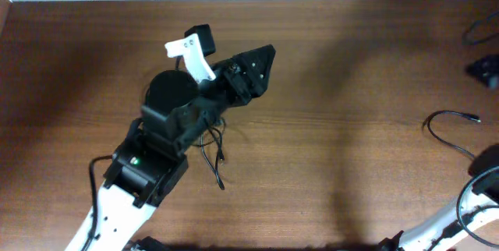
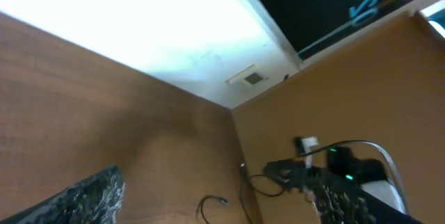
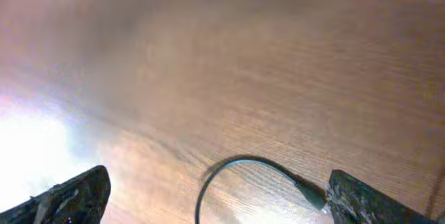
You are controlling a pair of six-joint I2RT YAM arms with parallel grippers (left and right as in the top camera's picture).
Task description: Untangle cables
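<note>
- Your left arm (image 1: 148, 165) comes in from the lower-left edge and reaches toward the middle of the wooden tabletop (image 1: 351, 64).
- Your left hand (image 2: 219, 189) is released. Its wrist view shows the two fingers (image 2: 76, 196) spread wide, with nothing held between them.
- A small tangle of cables (image 1: 216, 153) shows from under that arm's wrist. They are thin black cords on the tabletop, and two loose ends trail toward the near edge.
- A single cable (image 1: 447, 120) lies in an open curve on the right side, well apart from the tangle, with its plug end pointing right.
- Your right hand (image 3: 219, 182) is also released, its fingers (image 3: 69, 196) far apart and well above the wood. In its view the curved cord arcs between them, and its plug sits just beside the right-side finger. They do not touch.
- Your right hand's dark fingers show at the far right edge.
</note>
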